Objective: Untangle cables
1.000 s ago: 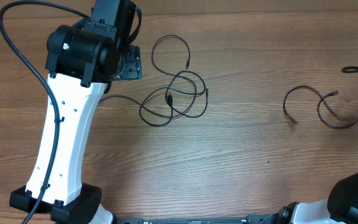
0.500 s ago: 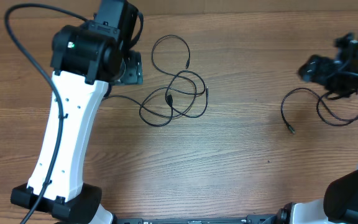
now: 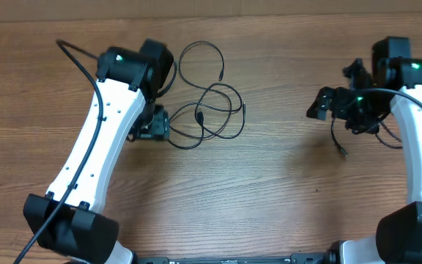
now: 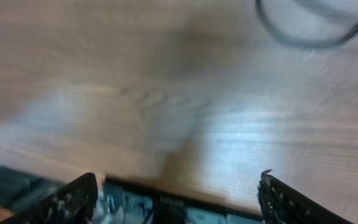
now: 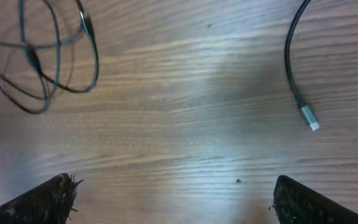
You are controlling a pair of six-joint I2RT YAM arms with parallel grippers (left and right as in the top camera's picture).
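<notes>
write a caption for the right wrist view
Open right end effector over table, tangled cables and one separate cable ahead.

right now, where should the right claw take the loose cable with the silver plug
I'd grip the loose cable on the straight stretch just behind its silver plug, with the right claw coming straight down and closing across the cord. That stretch lies flat with nothing crossing it, well apart from the tangled bundle.

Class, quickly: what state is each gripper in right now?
Left gripper: open, holding nothing.
Right gripper: open, holding nothing.
</notes>
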